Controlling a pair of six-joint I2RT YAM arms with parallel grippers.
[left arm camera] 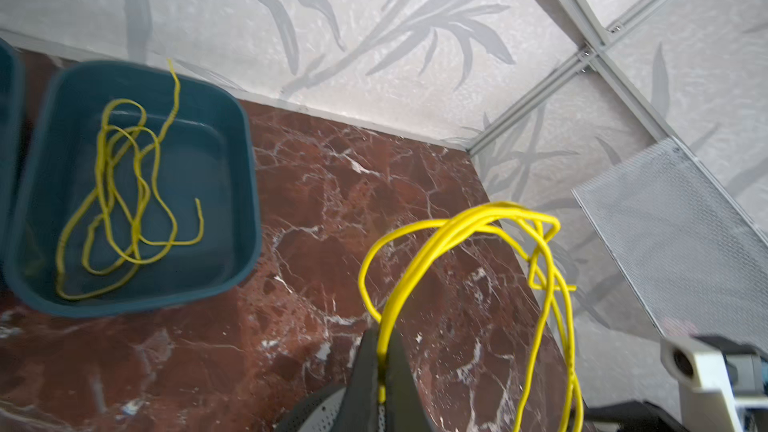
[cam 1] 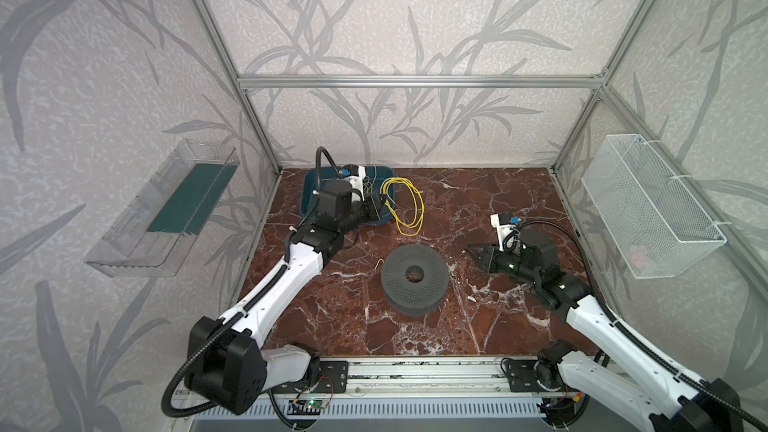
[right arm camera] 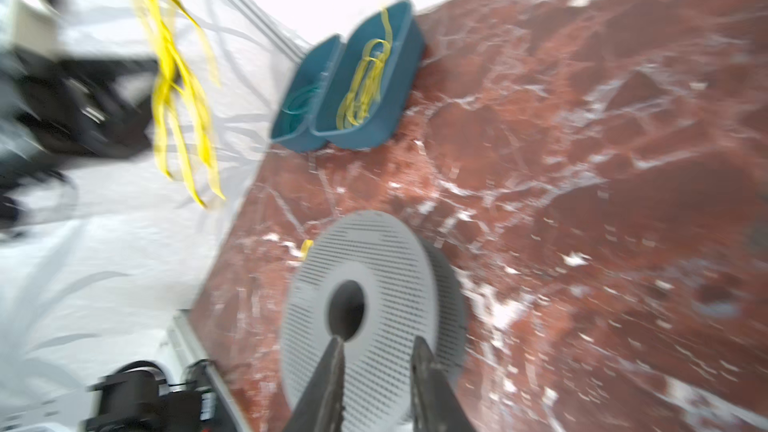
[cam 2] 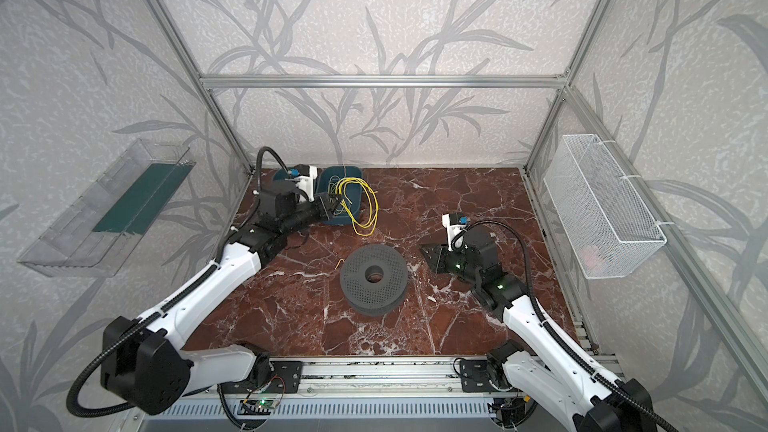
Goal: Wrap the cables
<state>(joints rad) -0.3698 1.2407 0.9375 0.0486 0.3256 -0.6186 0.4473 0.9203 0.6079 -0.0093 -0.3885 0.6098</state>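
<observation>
Looping outward, the cable (left arm camera: 498,206) sits pinched between left fingers (left arm camera: 365,367).

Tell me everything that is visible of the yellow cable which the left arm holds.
The yellow cable is very thin, bright yellow and flexible, like plastic-coated wire. It forms several loose, uneven loops with a few kinks. The left end effector is shut on it, pinching strands between its dark fingers. The loops hang over the marble table, near the teal bin but apart from it. Whether the lowest loop touches the table is unclear.
</observation>
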